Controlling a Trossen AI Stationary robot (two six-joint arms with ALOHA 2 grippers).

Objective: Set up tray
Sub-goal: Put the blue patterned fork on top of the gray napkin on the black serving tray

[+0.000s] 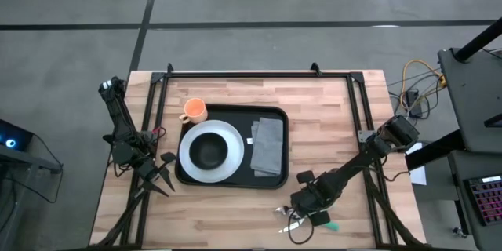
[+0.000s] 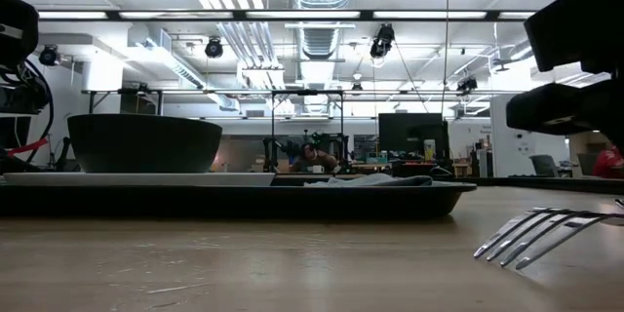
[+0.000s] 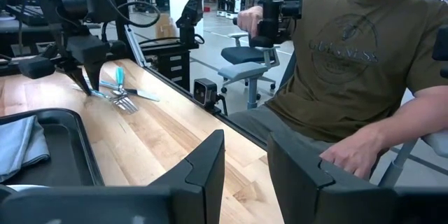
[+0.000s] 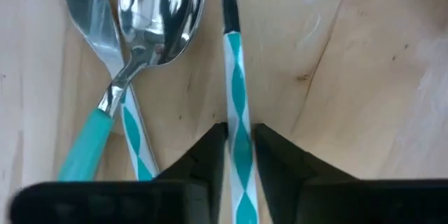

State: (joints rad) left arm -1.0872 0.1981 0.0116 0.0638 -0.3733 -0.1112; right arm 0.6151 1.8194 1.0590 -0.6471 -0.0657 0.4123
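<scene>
The tray sits mid-desk, w/ a white plate on the side nearer the left arm and a small black bowl on the plate. A folded grey napkin lies in the tray's other half, beside the plate. An orange cup stands in the tray's far corner, on the plate's side, touching or nearly touching the rim.

Right hand is down on the desk well off the tray's near corner on the napkin side, over a small cluster of cutlery. Its fingers are pinched in close on the teal-and-white striped handle of a fork, one each side; pads look to be on the handle. Fork lies flat on the wood. Just beside it: a spoon and a knife, crossing, spoon w/ a plain teal handle. From desk level the fork tines show at the edge nearest the right arm.

Left hand waits just off the tray's edge on the plate side, fingers partly apart, nothing in them.

A person in an olive T-shirt sits beyond the desk edge, hand on thigh.
</scene>
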